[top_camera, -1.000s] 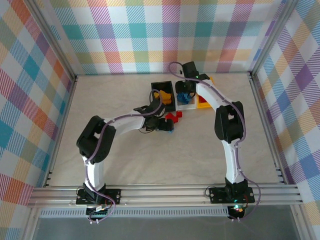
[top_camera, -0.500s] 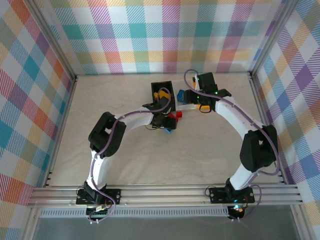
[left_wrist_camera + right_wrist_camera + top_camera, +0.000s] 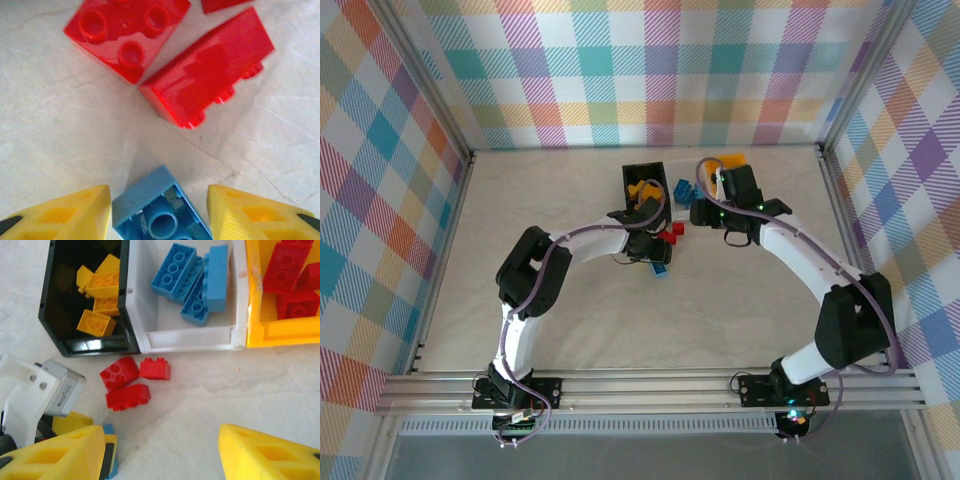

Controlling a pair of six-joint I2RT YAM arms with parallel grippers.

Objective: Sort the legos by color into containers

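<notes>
Top external view first: the left arm (image 3: 580, 238) is curled in toward the middle of the table, and the right arm (image 3: 800, 252) is arched over from the other side. Three bins are lined up side by side at the far end. The black bin (image 3: 87, 346) is loaded with yellow-orange bricks, the white bin (image 3: 190, 337) with blue ones and the yellow bin (image 3: 300, 330) with red ones.

The left gripper (image 3: 159, 196) is placed low at the table, jaws partly apart, one on each side of a blue brick (image 3: 150, 210) whose hollow underside is showing. Whether it is clamped yet cannot be told. The right gripper (image 3: 160, 460) is held partly open and empty near the bins. Three red bricks (image 3: 125, 395) are found loose just in front of the black and white bins.

Picking the blue brick is judged to be the step in hand. A square, centred pinch on its flat sides is advised. A straight lift is then needed so that the nearby red bricks are not nudged, followed by a release well inside the white bin.

The space is closed in by pastel plaid walls (image 3: 620, 70) and an aluminium frame (image 3: 650, 390). The table (image 3: 570, 330) is covered by a pale, smooth, marbled sheet on which bricks could be slid by a skewed touch
</notes>
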